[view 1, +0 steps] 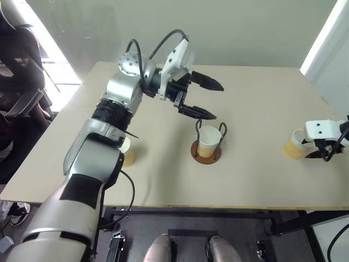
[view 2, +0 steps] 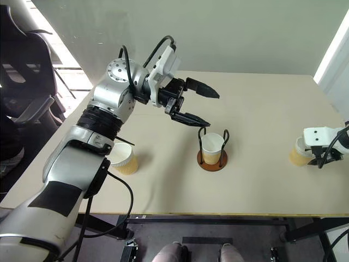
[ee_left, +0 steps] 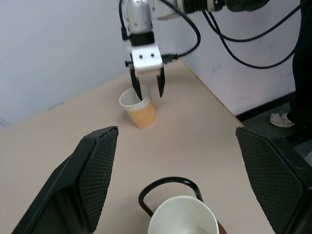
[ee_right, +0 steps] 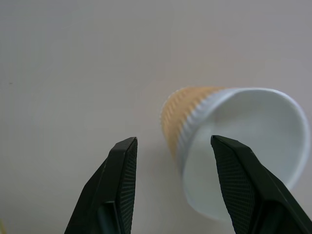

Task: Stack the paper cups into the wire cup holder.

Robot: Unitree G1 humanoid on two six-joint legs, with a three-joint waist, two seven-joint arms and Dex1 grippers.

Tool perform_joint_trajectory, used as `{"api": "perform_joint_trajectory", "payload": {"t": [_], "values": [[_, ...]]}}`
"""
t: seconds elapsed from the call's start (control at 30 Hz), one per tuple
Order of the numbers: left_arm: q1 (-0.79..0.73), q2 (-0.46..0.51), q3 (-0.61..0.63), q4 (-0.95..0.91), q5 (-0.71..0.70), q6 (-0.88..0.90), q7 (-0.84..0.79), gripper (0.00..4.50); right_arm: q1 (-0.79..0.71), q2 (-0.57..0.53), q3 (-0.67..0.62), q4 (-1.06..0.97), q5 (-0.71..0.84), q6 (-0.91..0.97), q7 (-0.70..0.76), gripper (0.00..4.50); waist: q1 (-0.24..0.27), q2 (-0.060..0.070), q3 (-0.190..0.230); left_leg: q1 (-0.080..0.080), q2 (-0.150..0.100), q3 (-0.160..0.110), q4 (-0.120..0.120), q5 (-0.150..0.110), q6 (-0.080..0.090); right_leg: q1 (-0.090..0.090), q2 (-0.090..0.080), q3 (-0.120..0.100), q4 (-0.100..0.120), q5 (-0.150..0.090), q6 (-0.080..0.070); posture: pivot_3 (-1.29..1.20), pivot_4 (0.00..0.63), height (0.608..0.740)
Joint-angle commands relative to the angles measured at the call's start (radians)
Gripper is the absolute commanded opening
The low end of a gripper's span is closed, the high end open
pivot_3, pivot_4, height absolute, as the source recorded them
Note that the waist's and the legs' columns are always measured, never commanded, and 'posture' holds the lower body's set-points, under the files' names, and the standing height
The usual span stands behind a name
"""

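Observation:
The wire cup holder stands mid-table with one paper cup upright inside its loops. My left gripper hovers open and empty above and behind it, pointing right. A second paper cup stands at the left, beside my left forearm. The third paper cup is near the table's right edge. My right gripper points down over it, open, with one finger above the cup's mouth and the other outside its tan wall. I cannot tell whether the fingers touch the cup.
The tan table has bare room around the holder and between the cups. Its front edge runs close below the cups. A dark chair stands off the left side.

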Motion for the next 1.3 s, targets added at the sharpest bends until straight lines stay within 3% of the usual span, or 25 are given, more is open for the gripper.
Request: {"api": "perform_joint_trajectory", "payload": {"t": [0.03, 0.27, 0.5, 0.8, 0.9, 1.07, 1.3], "values": [[0.014, -0.005, 0.053, -0.043, 0.013, 0.001, -0.033, 4.13, -0.038, -0.010, 0.000, 0.023, -0.025, -0.036, -0.020, 2.43, 0.000, 0.000, 0.000, 0.000, 0.000, 0.000, 0.000, 0.000, 0.000, 0.000, 0.000, 0.000, 0.000, 0.000, 0.000, 0.00, 0.150, 0.740], [0.094, 0.022, 0.067, -0.042, 0.062, -0.066, -0.033, 4.13, -0.058, 0.009, 0.008, 0.064, -0.047, -0.058, -0.042, 2.43, -0.002, 0.000, 0.000, 0.001, 0.000, 0.000, 0.000, 0.000, 0.000, 0.000, 0.000, 0.000, 0.000, 0.000, -0.001, 0.00, 0.150, 0.740], [0.131, 0.099, -0.031, -0.085, -0.007, 0.029, -0.033, 4.13, -0.067, 0.020, 0.009, 0.075, -0.049, -0.063, -0.043, 2.43, -0.001, 0.000, 0.000, 0.001, 0.000, -0.001, -0.001, 0.000, 0.000, 0.000, 0.000, 0.000, 0.000, 0.000, -0.001, 0.00, 0.150, 0.740], [0.133, 0.118, -0.061, -0.095, -0.030, 0.031, -0.033, 4.13, -0.064, 0.021, 0.027, 0.079, -0.077, -0.071, -0.063, 2.43, -0.001, 0.000, 0.000, 0.000, 0.000, -0.001, -0.002, 0.000, 0.000, 0.000, 0.000, 0.000, -0.001, 0.000, -0.002, 0.00, 0.150, 0.740], [0.137, 0.119, -0.055, -0.097, -0.025, 0.029, -0.033, 4.16, -0.061, 0.023, 0.036, 0.088, -0.093, -0.074, -0.077, 1.85, -0.001, 0.000, 0.000, 0.001, 0.000, -0.001, -0.002, 0.000, 0.000, 0.000, 0.000, 0.000, 0.000, 0.000, -0.002, 0.00, 0.150, 0.740], [0.148, 0.126, -0.048, -0.099, -0.017, 0.020, -0.033, 4.16, -0.057, 0.042, 0.046, 0.101, -0.110, -0.074, -0.089, 0.10, -0.002, 0.000, 0.000, 0.001, 0.000, -0.001, -0.002, 0.000, 0.000, 0.000, 0.000, 0.000, -0.001, 0.000, -0.002, 0.00, 0.150, 0.740], [0.141, 0.154, -0.049, -0.073, 0.011, 0.053, -0.033, 4.16, -0.070, 0.057, 0.046, 0.105, -0.117, -0.066, -0.082, 0.04, -0.004, 0.000, 0.000, 0.001, 0.000, -0.001, -0.002, 0.000, 0.000, 0.000, 0.000, 0.000, 0.000, 0.000, -0.002, 0.00, 0.150, 0.740]]}}
